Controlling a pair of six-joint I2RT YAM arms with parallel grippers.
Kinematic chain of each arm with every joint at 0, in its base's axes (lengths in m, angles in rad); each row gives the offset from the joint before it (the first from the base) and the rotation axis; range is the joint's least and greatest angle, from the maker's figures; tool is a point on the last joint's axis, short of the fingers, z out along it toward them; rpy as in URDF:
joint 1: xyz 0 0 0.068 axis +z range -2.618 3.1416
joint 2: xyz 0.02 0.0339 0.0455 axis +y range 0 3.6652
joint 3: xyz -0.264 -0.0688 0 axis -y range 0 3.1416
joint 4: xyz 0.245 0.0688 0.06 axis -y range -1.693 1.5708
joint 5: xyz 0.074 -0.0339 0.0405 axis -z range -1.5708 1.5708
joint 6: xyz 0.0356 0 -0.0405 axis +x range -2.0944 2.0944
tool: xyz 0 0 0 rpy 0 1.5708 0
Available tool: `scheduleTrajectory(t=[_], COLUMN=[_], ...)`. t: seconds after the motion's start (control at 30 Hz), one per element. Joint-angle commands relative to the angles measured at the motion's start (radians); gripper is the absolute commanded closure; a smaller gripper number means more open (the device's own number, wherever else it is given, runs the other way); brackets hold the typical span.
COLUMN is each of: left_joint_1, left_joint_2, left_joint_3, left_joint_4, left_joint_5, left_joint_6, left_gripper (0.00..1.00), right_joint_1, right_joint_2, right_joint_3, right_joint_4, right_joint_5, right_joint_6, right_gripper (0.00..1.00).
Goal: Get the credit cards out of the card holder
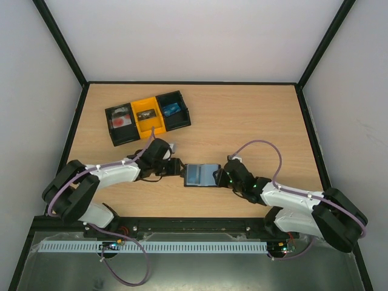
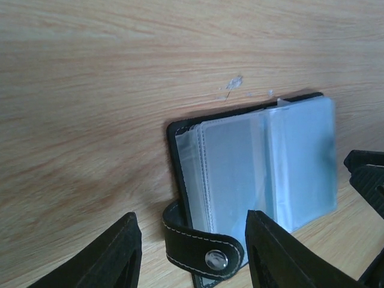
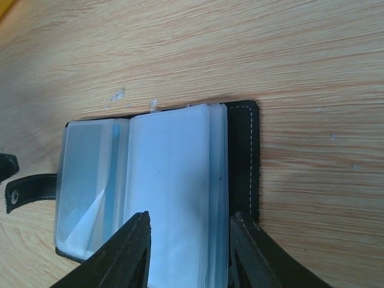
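The card holder [image 1: 202, 174] lies wide open on the wooden table [image 1: 254, 115], near the middle towards the near edge, with an arm on either side. On its left the left gripper [image 1: 177, 167] hangs low over the short black tab [image 2: 201, 249]. Its fingers [image 2: 117, 255] are spread, the snap end of the tab lies between them, and bare wood shows between the tab and one finger, so nothing is pinched there. On the right the right gripper [image 1: 222, 176] is down on the holder's right half, with its fingers [image 3: 249, 252] astride the stack of cloudy sleeves [image 3: 174, 180]. I cannot tell whether they truly squeeze. A pale blue patch shows through the left sleeve, possibly one of the credit cards [image 3: 84, 180]. The black-and-yellow tray [image 1: 143, 130] sits well apart at the far left.
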Motion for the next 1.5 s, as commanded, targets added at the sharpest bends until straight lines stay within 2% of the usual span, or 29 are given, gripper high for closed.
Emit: scheduleTrajectory(t=[0.0, 0.17, 0.43, 0.6, 0.8, 0.9, 1.03, 1.13, 1.23, 1.33, 1.47], left_joint_1=[-0.028, -0.045, -0.069, -0.076, -0.082, -0.082, -0.082, -0.083, -0.083, -0.083, -0.083], left_joint_2=[0.048, 0.087, 0.124, 0.134, 0.133, 0.134, 0.124, 0.107, 0.088, 0.074, 0.068], left_joint_3=[-0.022, -0.037, -0.050, -0.056, -0.051, -0.047, -0.051, -0.057, -0.067, -0.077, -0.081], left_joint_4=[0.070, 0.116, 0.162, 0.183, 0.193, 0.195, 0.193, 0.189, 0.194, 0.209, 0.219], left_joint_5=[-0.016, -0.013, -0.014, -0.012, -0.007, -0.003, 0.000, 0.005, 0.013, 0.031, 0.041], left_joint_6=[-0.023, -0.034, -0.055, -0.065, -0.071, -0.074, -0.076, -0.077, -0.083, -0.089, -0.093], left_gripper=[0.50, 0.52, 0.55, 0.64, 0.71, 0.74, 0.77, 0.82, 0.86, 0.93, 0.97], right_joint_1=[0.003, 0.003, 0.004, 0.004, 0.005, 0.005, 0.005, 0.004, 0.004, 0.004, 0.004], right_joint_2=[0.051, 0.093, 0.155, 0.166, 0.160, 0.160, 0.149, 0.116, 0.050, -0.036, -0.134], right_joint_3=[0.036, 0.038, 0.048, 0.047, 0.043, 0.028, 0.024, 0.038, 0.053, 0.063, 0.068], right_joint_4=[0.040, 0.067, 0.098, 0.131, 0.151, 0.175, 0.135, 0.040, -0.068, -0.142, -0.144], right_joint_5=[-0.006, -0.023, -0.043, -0.087, -0.106, -0.121, -0.066, 0.017, 0.089, 0.121, 0.088], right_joint_6=[-0.011, -0.016, -0.015, -0.019, -0.028, -0.022, -0.020, -0.027, -0.015, -0.004, 0.002], right_gripper=[0.64, 0.67, 0.68, 0.78, 0.95, 0.98, 0.98, 0.97, 0.83, 0.74, 0.69])
